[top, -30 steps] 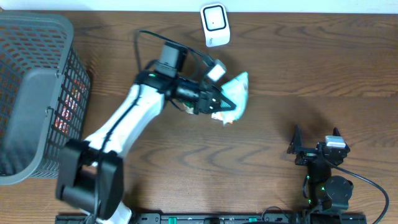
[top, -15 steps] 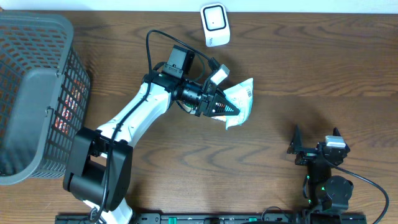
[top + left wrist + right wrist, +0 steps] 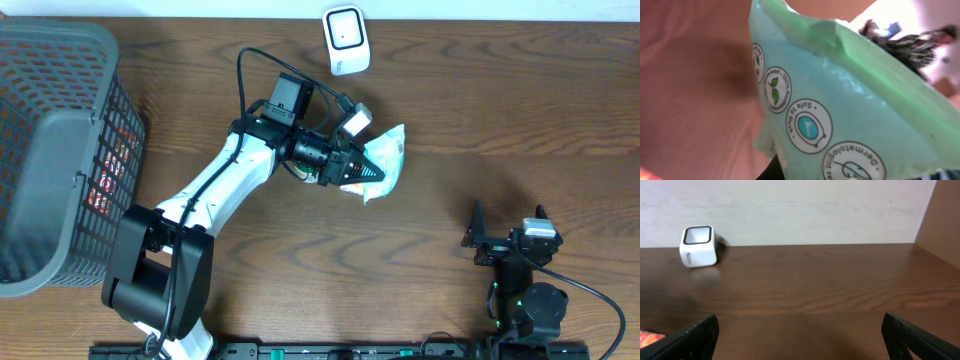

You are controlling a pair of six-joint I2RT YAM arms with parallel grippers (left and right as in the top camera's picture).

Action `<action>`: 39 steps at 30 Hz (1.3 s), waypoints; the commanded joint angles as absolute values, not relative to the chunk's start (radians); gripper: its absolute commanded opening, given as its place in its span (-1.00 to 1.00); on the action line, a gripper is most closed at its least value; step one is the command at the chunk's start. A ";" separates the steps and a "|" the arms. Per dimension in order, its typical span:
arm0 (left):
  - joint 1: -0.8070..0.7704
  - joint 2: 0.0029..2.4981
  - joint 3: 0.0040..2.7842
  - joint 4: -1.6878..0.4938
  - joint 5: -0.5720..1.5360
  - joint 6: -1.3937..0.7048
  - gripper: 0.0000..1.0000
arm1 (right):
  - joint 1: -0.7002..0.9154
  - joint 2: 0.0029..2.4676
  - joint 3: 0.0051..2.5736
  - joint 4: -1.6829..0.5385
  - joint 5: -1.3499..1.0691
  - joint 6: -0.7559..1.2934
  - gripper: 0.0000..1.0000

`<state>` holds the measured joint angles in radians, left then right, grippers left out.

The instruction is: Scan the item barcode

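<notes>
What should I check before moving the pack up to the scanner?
1. Grip: left gripper shut on the pack: ok.
2. Position: pack at the scanner: not ok, it is apart from it.
3. Facing: pack turned the right way for the scanner: cannot tell.
4. Path: table bare between pack and scanner: ok.
5. Other arm: right gripper open, well away from the pack: ok.
</notes>
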<state>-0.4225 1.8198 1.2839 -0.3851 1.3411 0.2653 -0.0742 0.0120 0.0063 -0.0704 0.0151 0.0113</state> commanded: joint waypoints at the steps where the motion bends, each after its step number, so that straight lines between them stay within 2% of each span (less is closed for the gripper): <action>1: -0.422 1.814 1.280 -0.383 1.174 0.200 -0.85 | -0.070 0.006 0.006 -0.075 0.017 0.014 0.98; 11: -0.469 1.814 1.280 -0.426 0.783 0.106 -0.85 | -0.070 0.006 0.006 -0.075 0.017 0.014 0.98; 15: -0.513 1.815 1.280 -0.444 0.710 0.099 -0.85 | -0.070 0.006 0.006 -0.075 0.017 0.014 0.98; 22: -0.567 1.877 1.280 -0.436 0.937 0.176 -0.85 | -0.070 0.006 0.006 -0.075 0.017 0.014 0.98; 31: -0.568 2.061 1.280 -0.424 1.142 0.179 -0.85 | -0.070 0.006 0.006 -0.075 0.017 0.014 0.99; 39: -0.568 2.085 1.280 -0.405 1.164 0.182 -0.85 | -0.070 0.006 0.006 -0.075 0.017 0.014 0.98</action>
